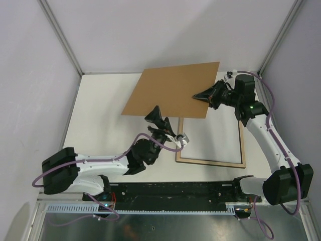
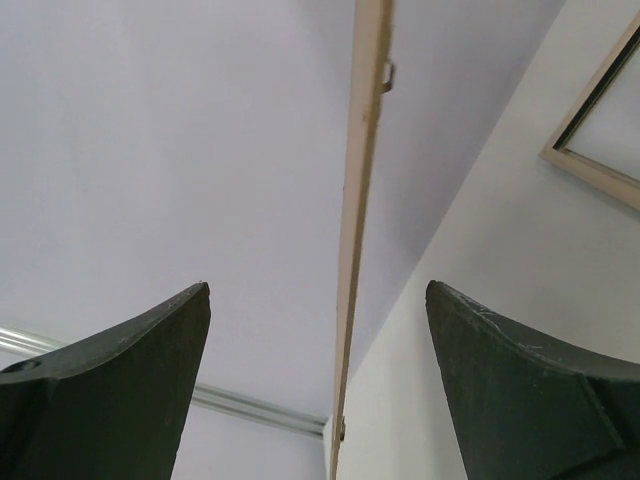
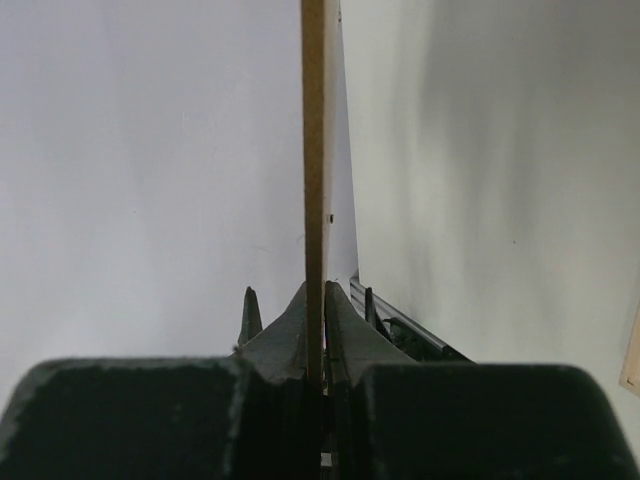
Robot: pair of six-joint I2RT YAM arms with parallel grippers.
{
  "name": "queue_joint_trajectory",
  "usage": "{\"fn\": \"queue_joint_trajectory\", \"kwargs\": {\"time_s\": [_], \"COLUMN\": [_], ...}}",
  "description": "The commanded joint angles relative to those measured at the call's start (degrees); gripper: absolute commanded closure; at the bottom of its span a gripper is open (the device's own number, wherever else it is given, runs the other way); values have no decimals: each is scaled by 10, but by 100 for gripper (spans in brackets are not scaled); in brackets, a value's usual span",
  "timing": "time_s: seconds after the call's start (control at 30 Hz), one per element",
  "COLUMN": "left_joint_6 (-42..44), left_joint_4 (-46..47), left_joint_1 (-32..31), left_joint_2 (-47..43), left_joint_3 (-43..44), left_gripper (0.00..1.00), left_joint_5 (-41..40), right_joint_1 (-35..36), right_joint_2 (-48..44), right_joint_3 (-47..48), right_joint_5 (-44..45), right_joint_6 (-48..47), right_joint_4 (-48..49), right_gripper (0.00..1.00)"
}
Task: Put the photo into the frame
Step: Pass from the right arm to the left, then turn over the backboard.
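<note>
Right fingers (image 1: 198,95) of mine clamp the brown backing board (image 1: 170,88), held tilted above the desk (image 1: 100,115); left fingers (image 1: 156,118) gape around its lower edge. The frame (image 1: 210,161) lies back-up just beside them.

White tabletop (image 1: 100,131) enclosed by pale lilac walls (image 1: 150,30) and aluminium posts (image 1: 59,35).

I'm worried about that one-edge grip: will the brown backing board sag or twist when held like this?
Probably stiff: the backing board, pinched at one edge by the right gripper, runs straight edge-on in both wrist views. It looks thin, so likely light. It might pivot in so small a pinch; the open left gripper sits by another edge, not gripping.
</note>
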Motion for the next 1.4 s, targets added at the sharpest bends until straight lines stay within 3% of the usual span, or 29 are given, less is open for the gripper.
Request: {"fn": "queue_joint_trajectory", "kwargs": {"time_s": [0.0,0.13,0.27,0.63,0.7,0.8,0.87,0.97,1.1,1.23,1.37], "left_joint_6": [66,88,88,74,70,62,54,34,-11,-80,-187], "left_joint_4": [113,151,161,162,162,162,162,161,133,58,-100], "left_joint_1": [13,26,33,44,45,45,45,48,57,75,105], "left_joint_2": [34,60,67,86,90,92,94,92,86,73,57], "left_joint_3": [11,20,33,60,70,81,88,99,122,154,211], "left_gripper": [8,9,20,90,97,100,100,100,100,100,100], "left_joint_5": [12,7,4,-7,-15,-20,-24,-30,-41,-38,-8], "right_joint_1": [8,11,10,13,13,12,12,7,-11,-36,-50], "right_joint_2": [-26,-26,-28,-25,-27,-28,-29,-36,-55,-91,-154], "right_joint_3": [42,42,42,42,42,42,42,42,42,45,52], "right_joint_5": [-12,-10,-8,-12,-11,-6,-4,10,39,91,180], "right_joint_6": [-1,-11,-24,-27,-31,-37,-43,-59,-91,-132,-178], "right_joint_4": [44,36,24,29,28,24,23,17,5,-24,-63], "right_gripper": [100,100,100,100,100,100,92,60,34,20,13]}}
